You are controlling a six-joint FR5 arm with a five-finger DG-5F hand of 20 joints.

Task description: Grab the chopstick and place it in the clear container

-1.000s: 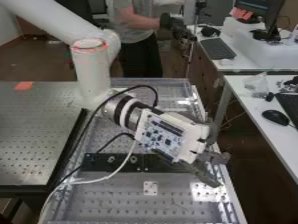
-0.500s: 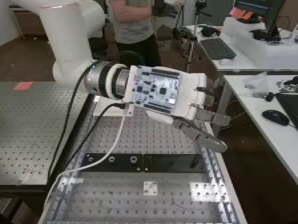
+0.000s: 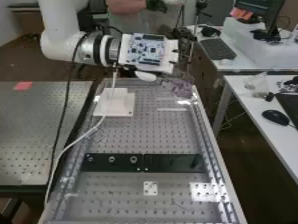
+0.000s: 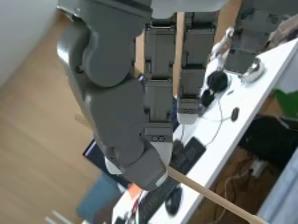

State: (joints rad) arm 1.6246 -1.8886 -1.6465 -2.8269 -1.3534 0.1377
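While the hand (image 3: pixel 153 63) curls closed, pinching it | chopstick (image 4: pixel 214 195): pale tan, woodlike, slim, straight, slanting

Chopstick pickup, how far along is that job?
Grabbing looks done: the robot hand pinches the chopstick. That stick is in hand, held up around the far end of the bench. Placing and letting go are left, as it is clasped in midair.

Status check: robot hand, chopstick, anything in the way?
Robot hand raised, pinching chopstick. Chopstick not yet placed. White block on bench, possible obstacle if hand lowers there.
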